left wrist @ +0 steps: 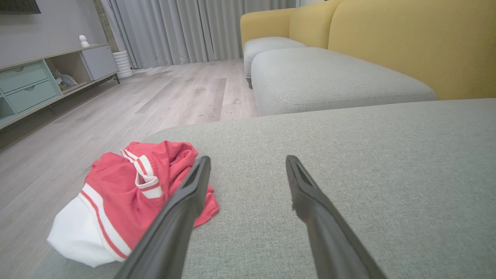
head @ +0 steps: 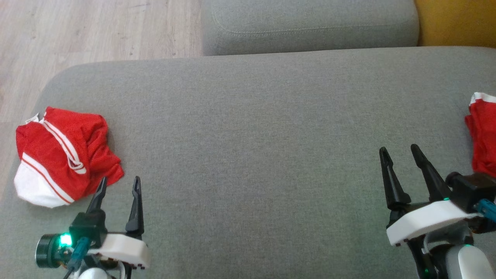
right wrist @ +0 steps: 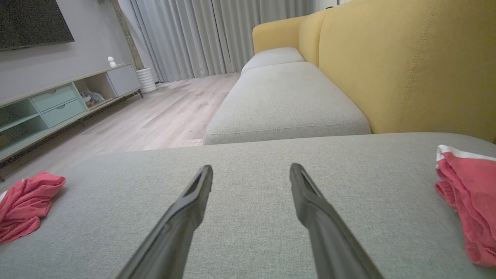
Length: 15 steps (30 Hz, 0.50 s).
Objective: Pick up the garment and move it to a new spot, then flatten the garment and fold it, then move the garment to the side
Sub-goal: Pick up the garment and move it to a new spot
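Note:
A crumpled red garment with white stripes and a white panel lies at the left end of the grey sofa cushion; it also lies left of the fingers in the left wrist view and at the left edge of the right wrist view. A second red garment with a white band lies at the cushion's right edge. My left gripper hovers open just right of and nearer than the first garment, empty. My right gripper is open and empty, left of the second garment.
Behind the cushion sits another grey seat cushion with a yellow backrest. Wooden floor lies beyond the cushion's left and far edge. A TV unit and curtains stand across the room.

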Tool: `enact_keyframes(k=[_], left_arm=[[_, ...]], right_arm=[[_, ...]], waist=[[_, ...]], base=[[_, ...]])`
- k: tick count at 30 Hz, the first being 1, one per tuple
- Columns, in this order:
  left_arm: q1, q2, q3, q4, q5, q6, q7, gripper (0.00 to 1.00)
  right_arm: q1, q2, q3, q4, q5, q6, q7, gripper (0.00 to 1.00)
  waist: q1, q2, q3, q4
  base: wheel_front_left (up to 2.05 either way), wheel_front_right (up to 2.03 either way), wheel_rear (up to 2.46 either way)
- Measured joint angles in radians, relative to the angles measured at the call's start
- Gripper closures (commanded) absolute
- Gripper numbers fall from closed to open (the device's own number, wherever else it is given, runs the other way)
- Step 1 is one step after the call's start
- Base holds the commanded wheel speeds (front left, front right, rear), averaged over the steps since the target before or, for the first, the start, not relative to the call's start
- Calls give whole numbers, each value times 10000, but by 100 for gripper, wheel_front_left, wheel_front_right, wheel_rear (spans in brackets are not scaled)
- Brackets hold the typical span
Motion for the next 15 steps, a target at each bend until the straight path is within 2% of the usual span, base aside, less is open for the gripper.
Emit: enact_keyframes(k=[6,15], left_arm=[[-2,4,-44,-221,0,96,119,0],[-84,-2,-88,-23,-151,-40,-86,0]], right_arm=[[0,2,-2,-42,0,0,86,0],[-3,2,-71,-113,-8,0,203,0]], waist=[[0,0,70,44],[0,0,239,305]], base=[[0,0,0],[0,0,0]])
